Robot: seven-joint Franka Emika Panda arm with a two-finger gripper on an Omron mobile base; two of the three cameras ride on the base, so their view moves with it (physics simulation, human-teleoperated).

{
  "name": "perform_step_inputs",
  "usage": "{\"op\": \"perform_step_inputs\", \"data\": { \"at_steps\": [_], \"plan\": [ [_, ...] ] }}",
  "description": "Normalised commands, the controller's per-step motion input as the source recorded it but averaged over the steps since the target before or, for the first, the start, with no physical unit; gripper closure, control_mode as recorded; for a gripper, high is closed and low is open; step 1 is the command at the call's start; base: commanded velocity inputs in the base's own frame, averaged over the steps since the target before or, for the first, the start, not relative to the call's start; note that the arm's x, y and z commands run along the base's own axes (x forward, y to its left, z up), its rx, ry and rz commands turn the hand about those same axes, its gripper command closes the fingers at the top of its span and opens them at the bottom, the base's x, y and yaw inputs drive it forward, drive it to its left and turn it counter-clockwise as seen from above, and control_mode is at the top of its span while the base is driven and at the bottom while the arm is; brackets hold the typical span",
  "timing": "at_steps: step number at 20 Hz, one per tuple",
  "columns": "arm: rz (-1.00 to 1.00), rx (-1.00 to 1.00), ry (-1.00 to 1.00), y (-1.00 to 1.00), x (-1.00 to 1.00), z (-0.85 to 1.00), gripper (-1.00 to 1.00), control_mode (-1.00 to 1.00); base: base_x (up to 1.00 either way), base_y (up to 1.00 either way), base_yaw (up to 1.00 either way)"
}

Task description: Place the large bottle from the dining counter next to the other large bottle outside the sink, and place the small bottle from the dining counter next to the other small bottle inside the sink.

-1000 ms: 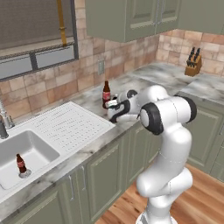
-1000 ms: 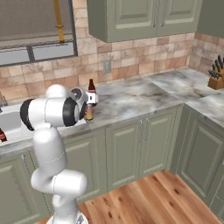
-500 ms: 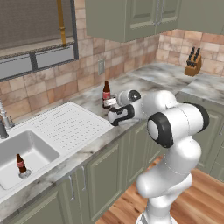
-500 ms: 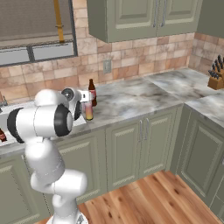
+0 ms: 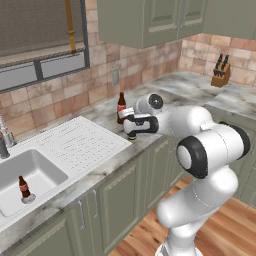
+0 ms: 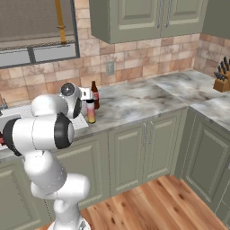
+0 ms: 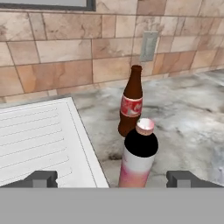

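Note:
The large bottle from the dining counter [image 7: 138, 164], pink fading to orange with a pale pink cap, stands upright on the marbled worktop. It is just in front of the other large bottle [image 7: 131, 105], brown with a red label, and beside the sink's ribbed drainboard [image 7: 39, 140]. My gripper [image 7: 113, 179] is open, its fingertips [image 7: 41, 178] wide apart on either side of the pink bottle and not touching it. From the left base camera the gripper [image 5: 131, 126] covers most of that bottle, with the brown bottle [image 5: 121, 106] behind it. A small brown bottle [image 5: 23, 186] stands inside the sink [image 5: 45, 167]. The dining counter and its small bottle are out of view.
A curved tap [image 5: 5, 137] rises at the sink's left. A wall socket [image 7: 148, 46] sits on the tiled wall behind the bottles. A knife block [image 5: 220, 75] stands far right on the corner worktop. Green cabinets hang overhead.
The arm's elbow has swung out toward the cameras while the hand stays at the two bottles. The jaws have spread a little wider around the pink bottle.

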Motion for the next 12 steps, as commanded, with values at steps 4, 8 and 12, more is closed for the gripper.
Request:
{"op": "perform_step_inputs", "data": {
  "at_steps": [4, 8, 12],
  "plan": [
    [0.05, -0.02, 0.13, 0.03, -0.04, -0.05, -1.00, -1.00, 0.00, 0.00, 0.00],
    [0.08, -0.06, 0.07, 0.11, -0.42, -0.07, -1.00, -1.00, 0.00, 0.00, 0.00],
    [0.09, -0.11, 0.01, 0.38, -0.65, -0.23, -1.00, -1.00, 0.00, 0.00, 0.00]
  ]
}}
